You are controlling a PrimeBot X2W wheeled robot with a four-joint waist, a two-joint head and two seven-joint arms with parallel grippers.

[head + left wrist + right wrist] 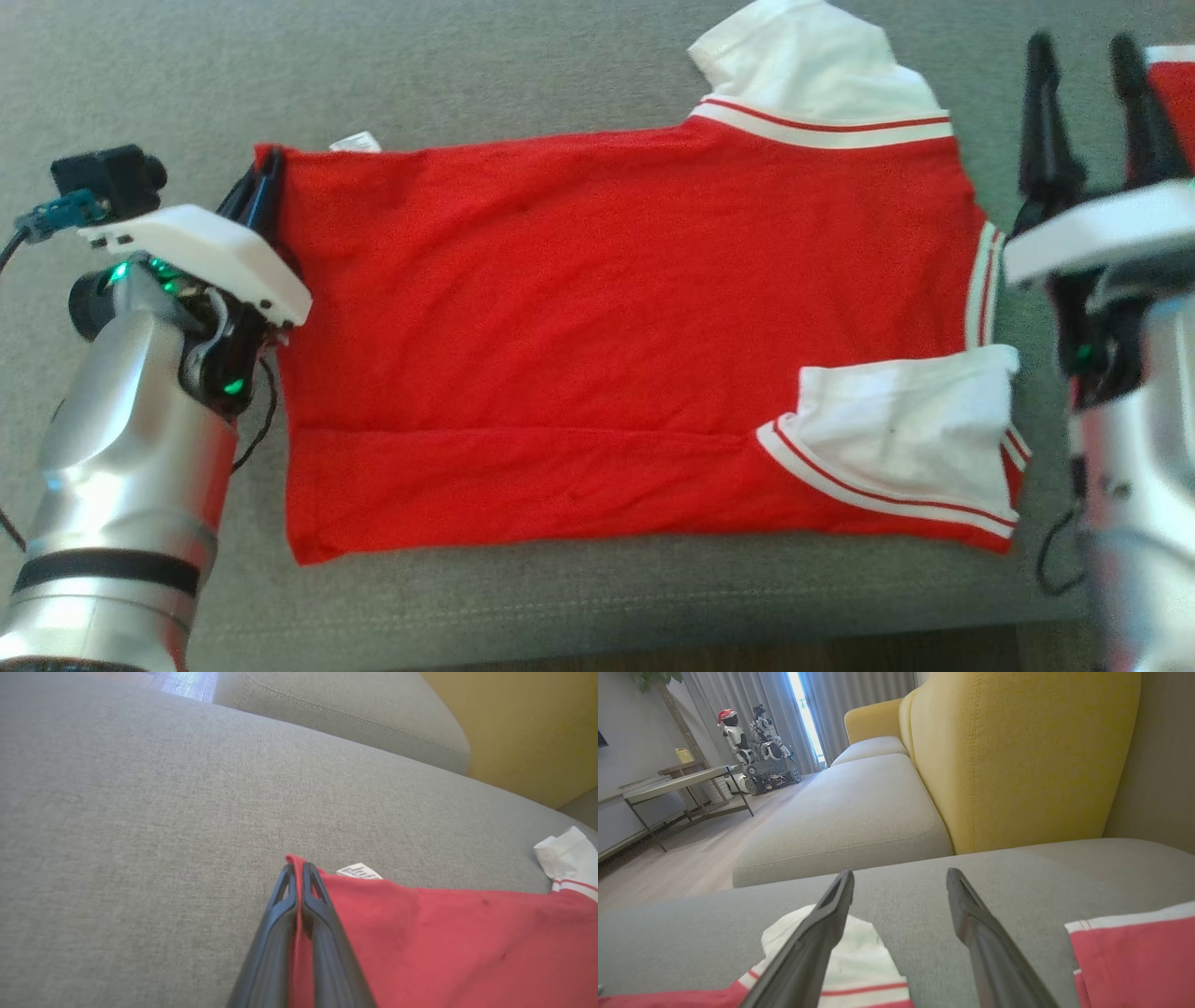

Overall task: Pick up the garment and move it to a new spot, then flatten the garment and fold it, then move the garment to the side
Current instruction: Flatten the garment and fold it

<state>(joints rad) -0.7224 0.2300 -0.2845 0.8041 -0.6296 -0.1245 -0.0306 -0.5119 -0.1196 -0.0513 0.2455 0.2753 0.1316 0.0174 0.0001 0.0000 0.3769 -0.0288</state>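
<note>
The garment [607,308] is a red shirt with white sleeves, spread flat on the grey sofa cushion [560,75]. Its near sleeve [906,420] lies folded onto the body, while the far sleeve [812,56] sticks out. My left gripper [269,163] is at the shirt's far left corner, shut on the red hem. In the left wrist view the fingers [296,870] pinch the red cloth [467,942] beside a white label [359,871]. My right gripper [1083,51] hangs open past the shirt's right end. Its fingers [900,873] hold nothing, with the white sleeve [859,952] under the left one.
Another red cloth with white trim [1176,93] [1134,961] lies at the far right of the cushion. A yellow backrest [1017,756] rises behind, and a second grey cushion [850,812] adjoins it. The sofa's front edge [597,644] runs along the bottom. A table [682,784] stands on the floor beyond.
</note>
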